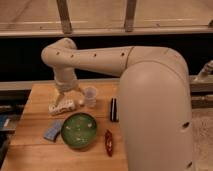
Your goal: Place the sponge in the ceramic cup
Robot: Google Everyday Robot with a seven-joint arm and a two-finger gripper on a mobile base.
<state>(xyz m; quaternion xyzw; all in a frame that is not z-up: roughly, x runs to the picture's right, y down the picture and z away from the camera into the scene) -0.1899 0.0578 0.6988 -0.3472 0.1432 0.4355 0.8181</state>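
The sponge (52,131) is seen lying flat on the wooden surface (33,152), at the front left, just beside the left rim of the green bowl (79,130). The ceramic cup (90,96) is seen standing upright further back, behind the bowl and a little to the right of its middle; nothing blue-grey can be made out inside it. The state asked for by the task is therefore not shown: the sponge is outside the cup and apart from it, with the bowl lying between the two. The gripper (70,98) is held high at the back of the surface, over the white patterned packet (62,106) and just to the left of the cup, well away from the sponge. Its jaws are spread wide and nothing is seen held between them. A dark oblong object (114,109) and a red object (108,142) lie to the right of the bowl and are not involved. As far as can be judged, the whole carrying part is left to be done: the sponge has to be gripped, lifted clear of the bowl, brought over the narrow mouth of the cup and released into it without the cup being tipped.
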